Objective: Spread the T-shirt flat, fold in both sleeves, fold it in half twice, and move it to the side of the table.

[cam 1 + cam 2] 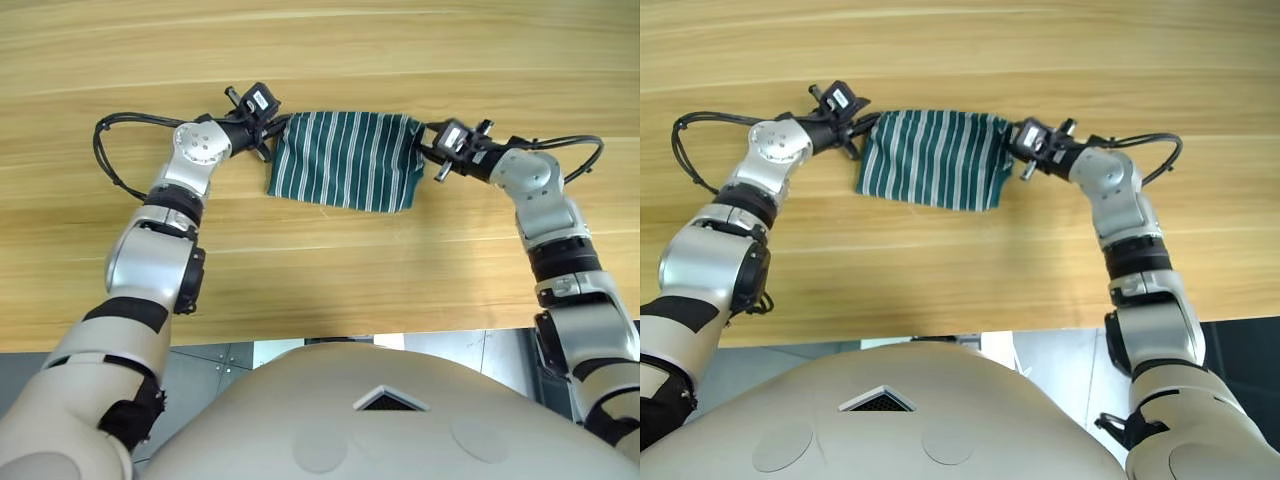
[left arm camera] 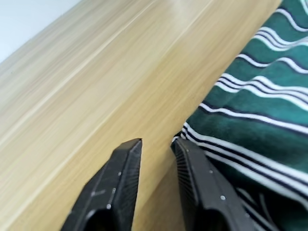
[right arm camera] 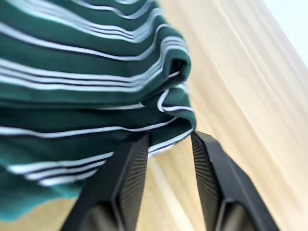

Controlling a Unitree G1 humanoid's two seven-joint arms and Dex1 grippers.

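From the head's left eye view, both arms are bent at the elbow and reach forward over the pale wood-grain bench (image 1: 330, 280), wrists turned inward toward each other. The T-shirt (image 1: 347, 160) lies between them, well in from the near edge. It is a small folded rectangle of dark green cloth with thin white stripes. The left gripper (image 1: 272, 138) sits at its left edge and the right gripper (image 1: 426, 145) at its right edge.

The right eye view shows the same layout.

In the left wrist view, the two black, ribbed fingers (image 2: 120, 183) stand slightly apart with bare bench between them. The shirt's corner lies just against the outside of one.

In the right wrist view, the fingers (image 3: 130, 178) are spread. The soft, bunched folded edge of the shirt hangs between their tips, and wood is visible in the gap.
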